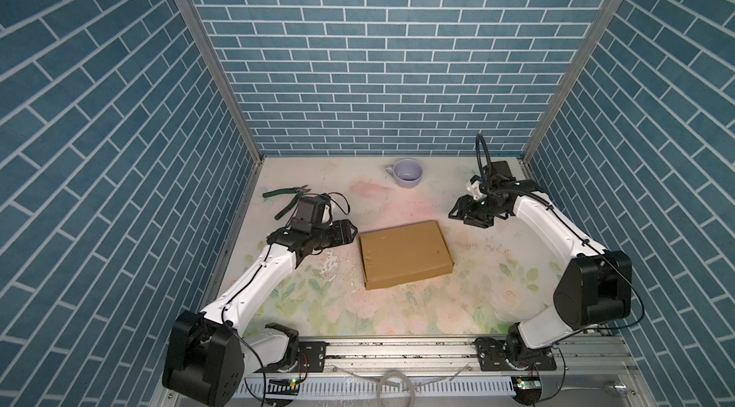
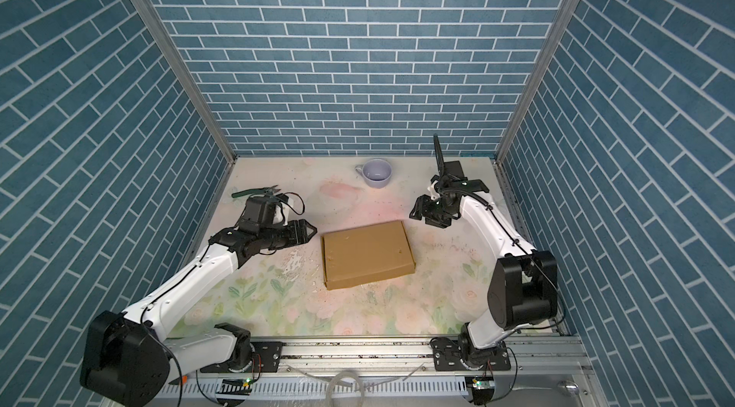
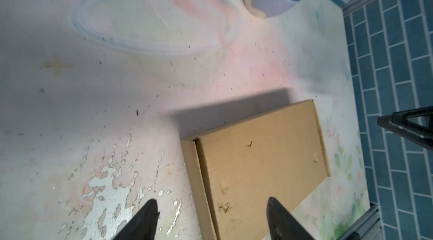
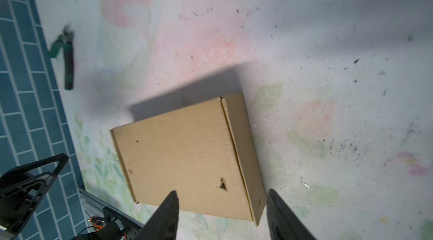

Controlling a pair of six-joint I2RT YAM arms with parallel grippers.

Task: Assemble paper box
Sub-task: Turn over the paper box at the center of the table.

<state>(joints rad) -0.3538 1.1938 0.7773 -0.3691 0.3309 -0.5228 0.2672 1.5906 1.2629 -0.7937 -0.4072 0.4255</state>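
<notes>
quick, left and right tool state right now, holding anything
left tool: open, holding nothing
right tool: open, holding nothing

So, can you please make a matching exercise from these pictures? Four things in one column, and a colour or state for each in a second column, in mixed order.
Things:
1. paper box
2. cup
3. cutters
4. left gripper

Colour or state:
a. pale lilac, standing upright
b. brown, closed, lying flat
c. fingers apart, holding nothing
d. green handles, lying flat

Pairs: 1-b, 2-a, 3-d, 4-c
</notes>
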